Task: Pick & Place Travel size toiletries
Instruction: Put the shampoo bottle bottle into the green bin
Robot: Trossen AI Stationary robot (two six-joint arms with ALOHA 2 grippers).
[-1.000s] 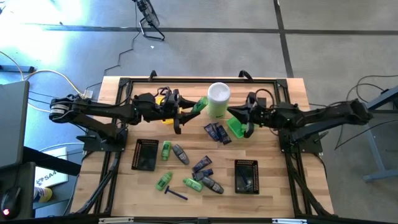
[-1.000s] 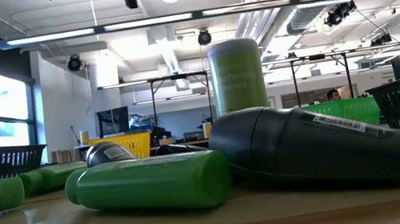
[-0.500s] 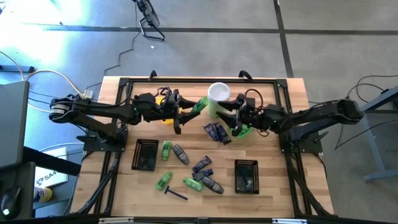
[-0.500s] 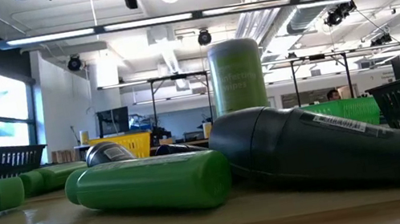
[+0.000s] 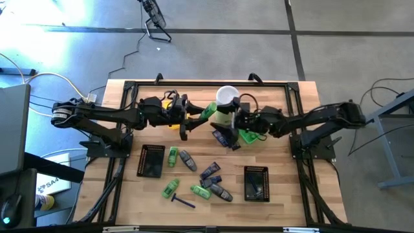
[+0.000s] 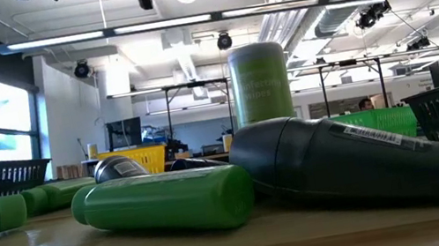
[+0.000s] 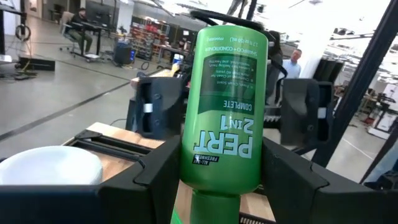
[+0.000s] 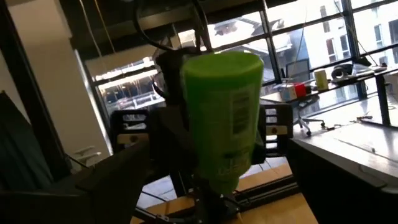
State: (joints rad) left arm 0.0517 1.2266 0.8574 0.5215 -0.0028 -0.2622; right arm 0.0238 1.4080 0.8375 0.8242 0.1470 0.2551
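Plainly, a mid-air handover is set up above the far part of the wooden table (image 5: 284, 194), and most of the risk lies in its timing. The tall pale-green canister (image 5: 226, 97) with its white lid is stood just beside the meeting point, so it could be knocked over if either arm is swung wide. Just beside the right arm lies the green mesh tray (image 5: 246, 134), and the dark navy packets (image 5: 225, 137) are spread close under the grippers, where a dropped item would land among them rather than in a tray. The left gripper (image 7: 217, 162) is clamped on the green Pert 2in1 bottle (image 7: 227, 106), which is held lengthwise off the table, pointing towards the other arm. The right gripper (image 8: 211, 180) is brought up to the bottle's free end with its fingers spread wide apart; in the right wrist view the bottle appears to be framed between them, but no contact can be made out. Should the left fingers be released before the right ones are closed, the bottle is likely to be dropped. Should the right fingers be closed off-centre on the rounded, glossy body, the bottle could be squeezed out sideways or twisted in the left grip. A further advance by the right arm could also bring the two grippers into collision. The remaining toiletries, small green bottles (image 5: 173, 156), grey oval pieces (image 5: 187, 160) and a purple razor (image 5: 183, 201), are left loose on the near part of the table, well apart from the handover.
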